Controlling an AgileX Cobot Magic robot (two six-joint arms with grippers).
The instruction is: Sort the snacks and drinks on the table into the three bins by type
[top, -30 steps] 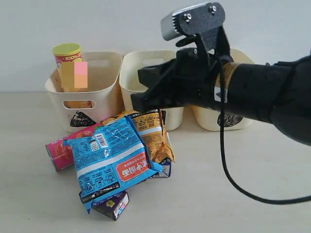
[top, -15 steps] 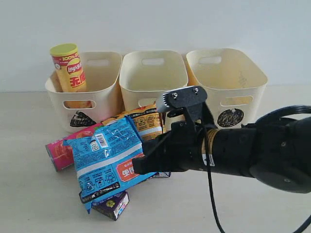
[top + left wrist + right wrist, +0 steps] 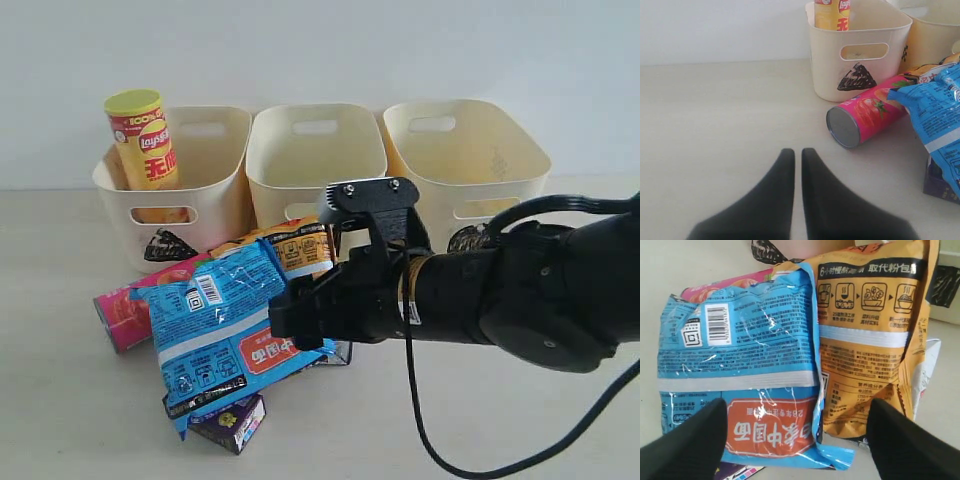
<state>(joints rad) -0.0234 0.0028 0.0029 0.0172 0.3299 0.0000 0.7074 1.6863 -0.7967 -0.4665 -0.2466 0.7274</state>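
Lowered since the earlier frame, the right gripper [image 3: 797,407] hangs close over the heap, jaws spread wide, gripping nothing. Blue packet [image 3: 740,355] and orange packet [image 3: 865,340] lie side by side directly beneath it. Left gripper [image 3: 797,152] is closed and empty; pink tube [image 3: 867,112] lies on the table [image 3: 715,110] ahead of it, apart.

Light is bright, soft and even in all three views; no single source is evident. Shadows are faint, the clearest beside the purple carton [image 3: 232,420], at seven o'clock in the exterior view. Glare streaks the blue noodle packet [image 3: 740,355]. The left gripper [image 3: 796,152] and right gripper [image 3: 797,405] appear soft-edged, out of focus. The pink chip tube [image 3: 867,117] is sharp.
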